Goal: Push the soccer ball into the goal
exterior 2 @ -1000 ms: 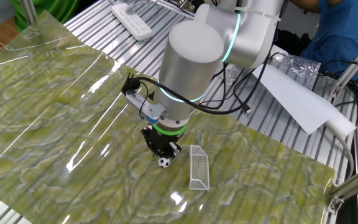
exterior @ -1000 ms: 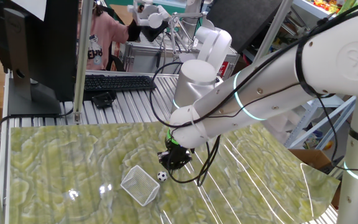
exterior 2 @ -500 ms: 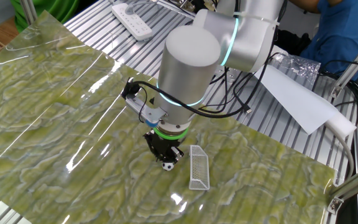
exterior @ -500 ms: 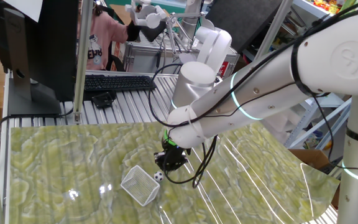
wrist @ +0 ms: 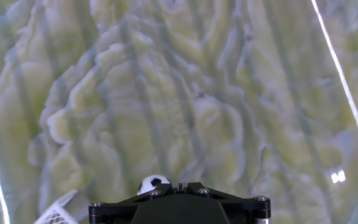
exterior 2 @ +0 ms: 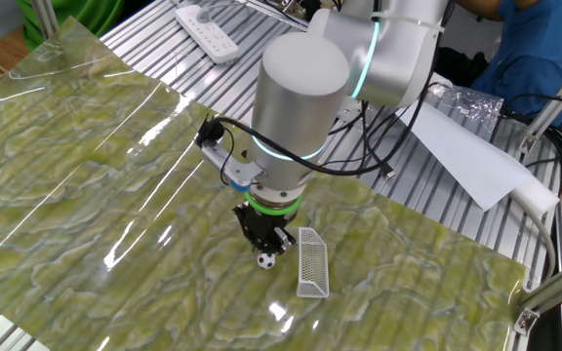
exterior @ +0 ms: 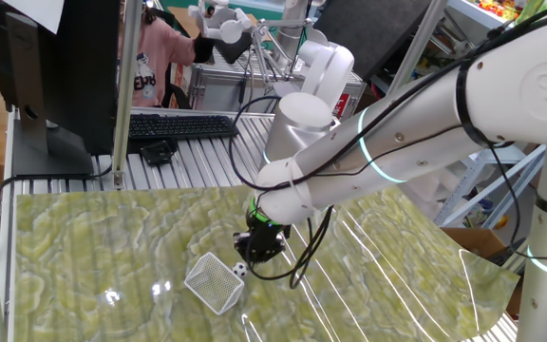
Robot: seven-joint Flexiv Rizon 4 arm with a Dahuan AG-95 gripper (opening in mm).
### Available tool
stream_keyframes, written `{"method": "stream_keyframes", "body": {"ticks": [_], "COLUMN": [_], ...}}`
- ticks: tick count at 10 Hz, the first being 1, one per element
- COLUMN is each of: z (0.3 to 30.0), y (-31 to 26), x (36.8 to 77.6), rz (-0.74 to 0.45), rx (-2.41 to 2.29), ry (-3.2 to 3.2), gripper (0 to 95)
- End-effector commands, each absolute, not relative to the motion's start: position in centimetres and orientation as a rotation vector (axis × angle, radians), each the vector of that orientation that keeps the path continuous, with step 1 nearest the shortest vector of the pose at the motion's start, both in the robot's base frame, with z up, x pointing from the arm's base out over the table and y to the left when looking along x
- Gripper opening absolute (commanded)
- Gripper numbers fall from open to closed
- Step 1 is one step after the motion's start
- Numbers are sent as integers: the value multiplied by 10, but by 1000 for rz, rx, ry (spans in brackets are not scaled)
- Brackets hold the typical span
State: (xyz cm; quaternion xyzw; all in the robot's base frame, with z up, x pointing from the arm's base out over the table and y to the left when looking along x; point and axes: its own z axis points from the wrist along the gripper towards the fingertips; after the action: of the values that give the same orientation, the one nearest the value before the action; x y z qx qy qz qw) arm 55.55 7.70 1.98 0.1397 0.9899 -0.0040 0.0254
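One white robot arm with a glowing teal ring, wide grey-white wrist cylinder. It blocks much of the far side of the table in the other fixed view.

One table, covered by a glossy green-and-cream marbled mat; ribbed metal top shows beyond the mat's far edge. Mat's near edge cut off by the frame in both fixed views.

One black two-finger gripper, pointing straight down, tips low over the mat around its middle. Fingers drawn fully together, nothing between them. In the hand view only the black gripper body shows along the bottom edge; fingertips themselves not visible there.

One goal, a small white wire-mesh net on a boxy frame, standing on the mat nearer the near edge than the far one. In the hand view only a corner of it shows, bottom left, the remainder cut off.

One soccer ball, tiny, white with black patches. It sits on the mat between the gripper and the goal: just beside the gripper tips, and just in front of the net's open side, not yet inside. Whether the tips touch the ball cannot be told. In the hand view the ball is half hidden behind the gripper body.
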Motion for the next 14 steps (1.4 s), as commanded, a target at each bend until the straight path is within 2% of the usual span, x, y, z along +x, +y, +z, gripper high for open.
{"method": "stream_keyframes", "body": {"ticks": [1,14], "z": [18,17], "y": [78,105], "x": [555,547], "rz": [-22,-31], "rx": [434,509], "ry": [3049,3012], "gripper": [0,0]}}
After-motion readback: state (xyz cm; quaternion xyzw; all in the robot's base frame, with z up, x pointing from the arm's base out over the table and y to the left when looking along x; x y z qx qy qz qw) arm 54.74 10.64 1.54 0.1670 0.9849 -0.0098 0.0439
